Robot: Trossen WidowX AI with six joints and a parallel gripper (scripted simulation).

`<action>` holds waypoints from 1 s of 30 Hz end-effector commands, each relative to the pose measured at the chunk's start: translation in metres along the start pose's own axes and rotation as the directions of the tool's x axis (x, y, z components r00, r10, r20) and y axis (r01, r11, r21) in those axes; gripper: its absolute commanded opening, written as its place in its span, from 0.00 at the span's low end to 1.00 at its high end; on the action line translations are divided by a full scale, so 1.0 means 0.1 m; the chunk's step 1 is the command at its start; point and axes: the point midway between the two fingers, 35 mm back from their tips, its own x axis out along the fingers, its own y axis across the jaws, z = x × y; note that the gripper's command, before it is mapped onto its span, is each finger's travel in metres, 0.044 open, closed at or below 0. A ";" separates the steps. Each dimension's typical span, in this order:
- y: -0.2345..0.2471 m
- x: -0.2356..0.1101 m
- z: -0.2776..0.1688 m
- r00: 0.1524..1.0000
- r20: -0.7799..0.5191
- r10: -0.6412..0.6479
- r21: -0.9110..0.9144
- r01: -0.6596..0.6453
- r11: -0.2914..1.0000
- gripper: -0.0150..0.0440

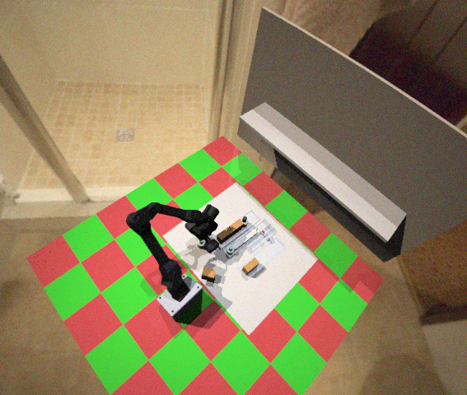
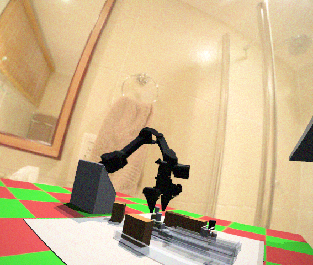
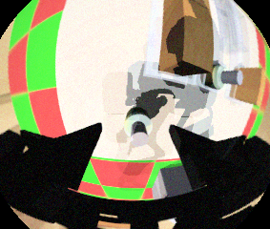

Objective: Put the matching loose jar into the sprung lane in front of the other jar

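The loose jar, with a pale green shoulder and a grey cap, stands upright on the white mat. My gripper is open and points down over this jar. In the wrist view the jar shows between the two fingertips; whether the tips reach down beside its cap is hard to tell. The matching jar stands at the front end of the clear sprung lane. The pusher, with a small red mark, is farther back in the lane.
A long brown block stands beside the lane, close to my gripper. Another brown block stands in a clear tray on the other side. A small brown block stands nearer the arm's base.
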 end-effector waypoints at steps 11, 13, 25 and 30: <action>-0.03 0.19 -0.03 1.000 -0.006 -0.006 0.010 0.006 1.000 0.91; -0.03 0.19 -0.03 1.000 -0.006 -0.006 0.010 0.006 1.000 0.82; -0.03 0.19 -0.03 1.000 -0.006 -0.006 0.010 0.006 1.000 0.49; -0.04 0.11 -0.02 1.000 -0.006 -0.010 0.009 0.010 1.000 0.30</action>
